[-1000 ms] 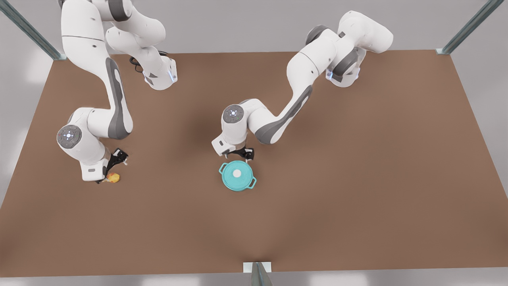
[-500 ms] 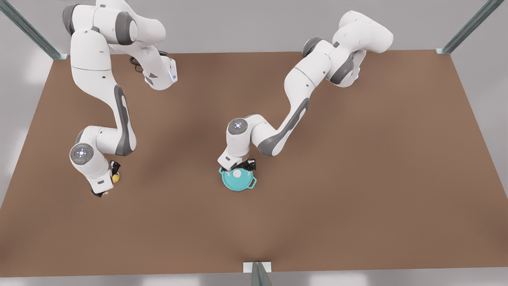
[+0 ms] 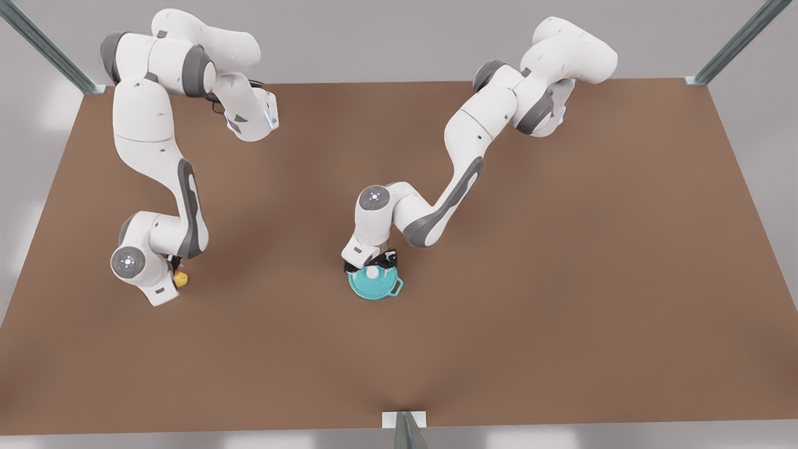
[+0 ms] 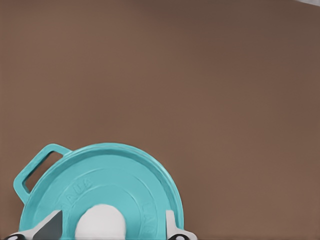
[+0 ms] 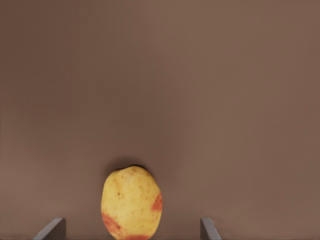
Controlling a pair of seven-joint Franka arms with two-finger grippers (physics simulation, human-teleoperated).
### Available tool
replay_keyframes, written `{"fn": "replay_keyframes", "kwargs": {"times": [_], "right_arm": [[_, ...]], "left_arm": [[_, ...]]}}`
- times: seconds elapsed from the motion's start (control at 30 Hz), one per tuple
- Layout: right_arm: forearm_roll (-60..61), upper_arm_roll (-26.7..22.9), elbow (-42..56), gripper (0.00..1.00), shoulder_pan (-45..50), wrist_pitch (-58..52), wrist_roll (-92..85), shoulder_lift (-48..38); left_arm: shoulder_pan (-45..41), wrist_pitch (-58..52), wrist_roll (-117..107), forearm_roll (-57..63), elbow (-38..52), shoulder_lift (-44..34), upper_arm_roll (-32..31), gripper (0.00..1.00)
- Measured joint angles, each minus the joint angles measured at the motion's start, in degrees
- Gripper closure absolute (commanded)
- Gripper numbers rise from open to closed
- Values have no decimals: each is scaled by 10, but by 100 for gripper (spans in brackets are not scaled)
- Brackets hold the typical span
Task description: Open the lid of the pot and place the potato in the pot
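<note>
Lid point(image 4: 115, 185) seated on pot point(image 3: 375, 288) mid-table, white knob point(image 4: 99, 224) between spread left gripper point(image 4: 107, 227) fingers, apparently untouched: centre, close, lift straight; potato point(image 5: 131, 202) on table between right gripper point(image 5: 132, 231)'s wide, empty fingers.

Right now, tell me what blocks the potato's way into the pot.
The lid still sits on the pot, closing it. The left gripper is open around the lid's knob. The right gripper is open around the potato on the table. Nothing else lies between potato and pot.
</note>
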Motion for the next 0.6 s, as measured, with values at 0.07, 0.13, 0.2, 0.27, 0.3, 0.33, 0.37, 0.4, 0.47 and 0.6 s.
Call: {"fn": "replay_keyframes", "kwargs": {"times": [0.07,0.13,0.2,0.27,0.3,0.33,0.37,0.4,0.47,0.6], "right_arm": [[3,1,-3,0,-6,3,-6,7],[5,5,-5,0,-9,6,-11,12],[12,14,-5,0,-9,9,-16,15],[17,19,-5,0,-9,10,-20,15],[20,20,-5,0,-8,11,-22,15],[23,23,-4,0,-8,12,-23,15],[26,25,-4,0,-8,12,-25,15],[28,27,-4,0,-7,12,-27,15],[30,28,-2,0,-7,13,-30,16],[32,28,1,5,-8,14,-35,20]], "left_arm": [[0,-2,-5,0,0,0,-1,2],[0,-3,-10,0,0,0,-2,2],[-1,-5,-14,0,-1,0,-3,7],[-2,-11,-17,0,-2,0,-3,28],[-2,-15,-19,0,-2,0,-3,36],[-2,-17,-20,0,-2,0,-3,48],[-2,-20,-22,0,-2,0,-4,57],[-2,-25,-22,0,-2,-1,-4,61],[-2,-35,-24,1,-2,-2,-5,65],[0,-51,-25,0,-1,-6,-4,66]]}}
